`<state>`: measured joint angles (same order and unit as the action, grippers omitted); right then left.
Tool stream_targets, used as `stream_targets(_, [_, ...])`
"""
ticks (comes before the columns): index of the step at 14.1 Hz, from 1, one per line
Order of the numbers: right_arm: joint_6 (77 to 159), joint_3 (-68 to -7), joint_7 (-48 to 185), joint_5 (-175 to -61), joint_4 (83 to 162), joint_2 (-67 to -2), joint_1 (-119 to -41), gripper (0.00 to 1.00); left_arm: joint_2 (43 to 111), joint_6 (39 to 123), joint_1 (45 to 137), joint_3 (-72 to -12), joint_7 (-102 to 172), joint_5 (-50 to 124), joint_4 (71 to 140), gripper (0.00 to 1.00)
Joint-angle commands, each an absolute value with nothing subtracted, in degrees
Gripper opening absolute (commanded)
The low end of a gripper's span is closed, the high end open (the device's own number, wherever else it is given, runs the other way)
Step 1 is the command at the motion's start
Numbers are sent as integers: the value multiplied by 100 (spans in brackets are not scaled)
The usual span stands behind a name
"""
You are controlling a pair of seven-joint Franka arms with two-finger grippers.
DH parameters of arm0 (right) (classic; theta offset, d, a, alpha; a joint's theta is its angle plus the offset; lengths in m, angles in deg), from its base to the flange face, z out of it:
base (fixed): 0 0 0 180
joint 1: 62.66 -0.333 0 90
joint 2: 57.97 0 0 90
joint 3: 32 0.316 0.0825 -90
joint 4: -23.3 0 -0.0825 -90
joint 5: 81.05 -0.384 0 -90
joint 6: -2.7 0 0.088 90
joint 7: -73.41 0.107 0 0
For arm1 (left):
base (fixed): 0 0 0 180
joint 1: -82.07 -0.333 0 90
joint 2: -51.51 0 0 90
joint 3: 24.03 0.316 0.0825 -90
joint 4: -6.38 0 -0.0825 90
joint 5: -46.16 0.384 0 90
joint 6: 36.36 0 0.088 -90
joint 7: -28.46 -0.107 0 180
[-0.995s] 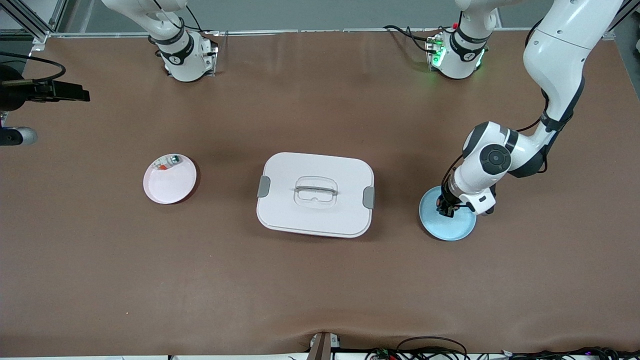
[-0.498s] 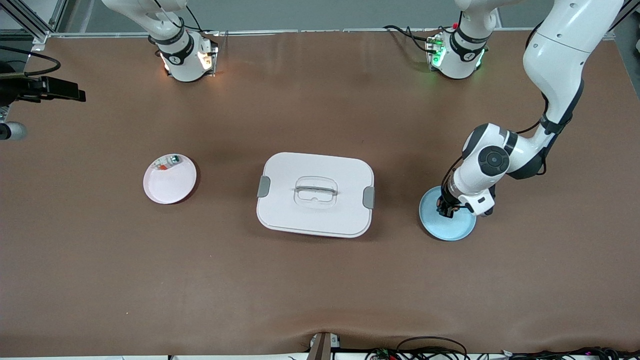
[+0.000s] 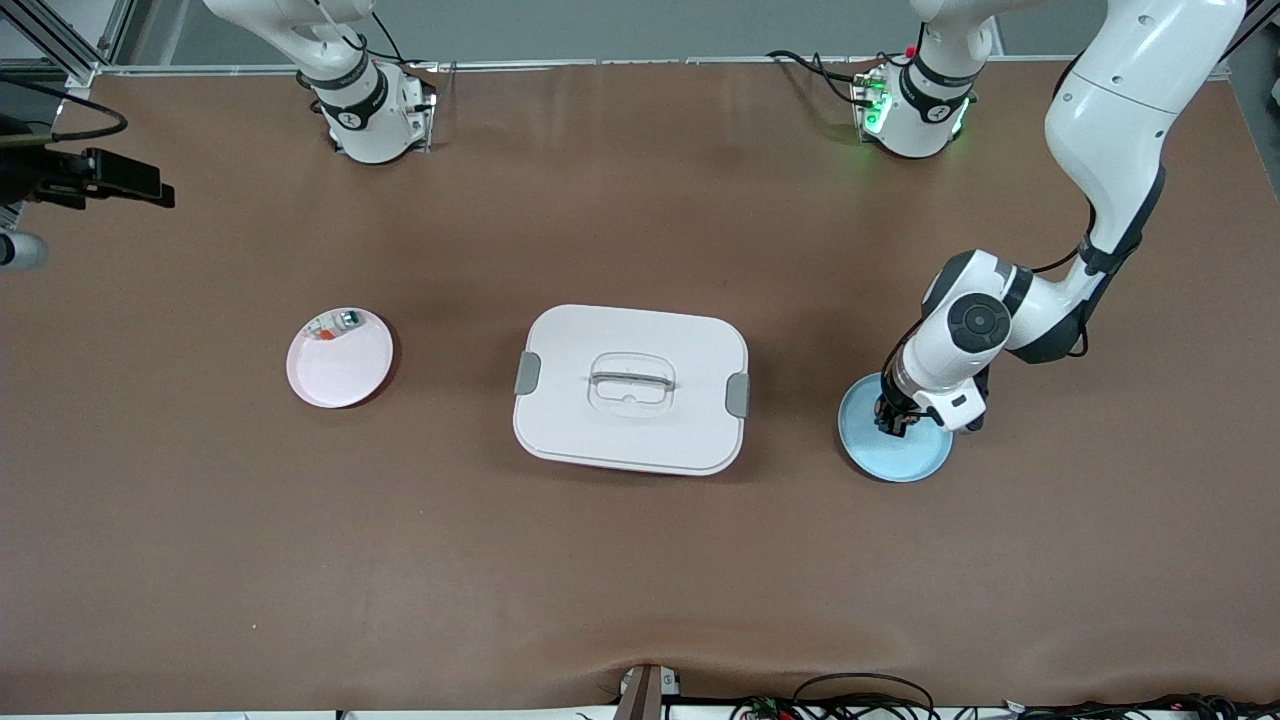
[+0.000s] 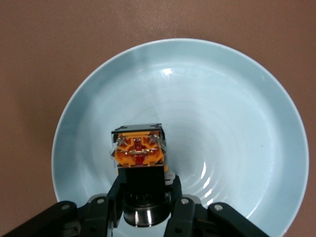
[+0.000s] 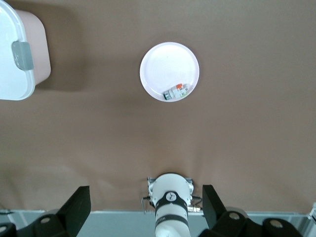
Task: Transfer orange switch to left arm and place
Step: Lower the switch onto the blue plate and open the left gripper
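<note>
The orange switch (image 4: 138, 150), a black body with an orange blocky end, is clamped between my left gripper's (image 4: 145, 190) fingers. That gripper (image 3: 893, 420) is shut on it low over the blue plate (image 3: 905, 460), whose bowl (image 4: 237, 98) fills the left wrist view. Whether the switch touches the plate I cannot tell. The white box (image 3: 630, 390) with grey clips sits mid-table, between the two plates. My right gripper (image 5: 144, 190) hangs high over the right arm's end of the table, open and holding nothing.
A pink plate (image 3: 340, 360) lies toward the right arm's end and carries a small white part (image 3: 335, 325) with green and orange bits. Both show from above in the right wrist view: plate (image 5: 169, 71), part (image 5: 177, 91), plus a box corner (image 5: 15, 49).
The left arm's wrist and forearm have shifted slightly toward the white box while the gripper keeps its hold at the blue plate. The right arm's hand has turned a little.
</note>
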<state>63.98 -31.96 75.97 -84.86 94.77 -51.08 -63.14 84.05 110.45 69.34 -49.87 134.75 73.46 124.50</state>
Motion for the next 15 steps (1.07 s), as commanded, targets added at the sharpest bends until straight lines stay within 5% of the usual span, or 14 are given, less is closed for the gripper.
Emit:
stream_targets(1, [6958,-3200,7604,-8509,10617,-5990,-6283,100,8517,11103,6915,-4987,13621,7542,12327,66])
stream_targets(2, [7028,-3208,7595,-8509,10600,-5990,-6266,100,8535,11103,6932,-4987,13613,7543,12327,100])
stream_targets(15, [8179,-3217,7534,-8248,10547,-5902,-6213,100,8465,11050,6870,-5013,13630,7560,12143,100])
